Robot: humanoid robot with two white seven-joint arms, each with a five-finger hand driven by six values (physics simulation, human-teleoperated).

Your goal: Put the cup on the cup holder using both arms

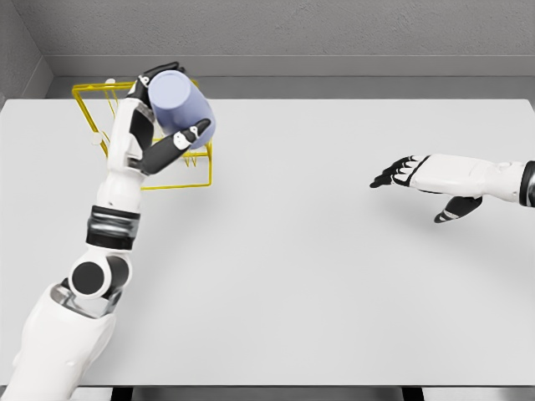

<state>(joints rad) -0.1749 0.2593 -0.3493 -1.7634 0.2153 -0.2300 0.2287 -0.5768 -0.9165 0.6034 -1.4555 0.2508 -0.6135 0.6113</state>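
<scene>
The purple cup (182,109) is tipped on its side, up over the yellow wire holder (180,171) at the back left of the white worktop (318,276). The left hand (167,109) grips it. The right hand (418,180) hangs far off, fingers spread, holding nothing.

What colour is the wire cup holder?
Yellow; the cup holder shows in the head view, behind the left hand.

A white table (318,276) is being shown from above, with a yellow wire cup holder (180,171) standing on its far left part near the rear edge.
</scene>
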